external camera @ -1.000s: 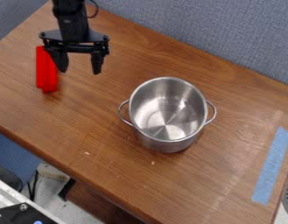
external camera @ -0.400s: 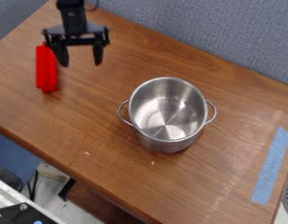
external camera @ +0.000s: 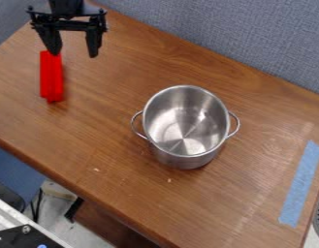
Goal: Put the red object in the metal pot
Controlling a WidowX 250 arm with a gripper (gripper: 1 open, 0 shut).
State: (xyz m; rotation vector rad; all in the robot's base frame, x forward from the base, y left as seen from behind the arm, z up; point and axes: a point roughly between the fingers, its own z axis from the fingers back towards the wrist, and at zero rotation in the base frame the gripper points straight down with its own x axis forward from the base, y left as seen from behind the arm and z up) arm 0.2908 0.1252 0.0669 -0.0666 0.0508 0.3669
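Desk [external camera: 84, 126] scene with metal pot, red block and empty gripper.
Blue tape strip [external camera: 299, 182] lies at the near right edge; the steel pot [external camera: 186, 124] stands upright and empty mid-desk. Farther left, well apart from it, the red block [external camera: 50, 76] rests on the wood. Beyond, the gripper [external camera: 71, 43] hangs above it, jaws spread wide, grasping nothing.

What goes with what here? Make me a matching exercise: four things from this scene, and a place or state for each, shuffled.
Things:
1. red object
2. metal pot
3. gripper
4. blue tape strip

Places or states:
A. empty, mid-table
B. open, above the table's far left
C. lying on the wood at the left
D. stuck down near the right edge

Pairs: 1-C, 2-A, 3-B, 4-D
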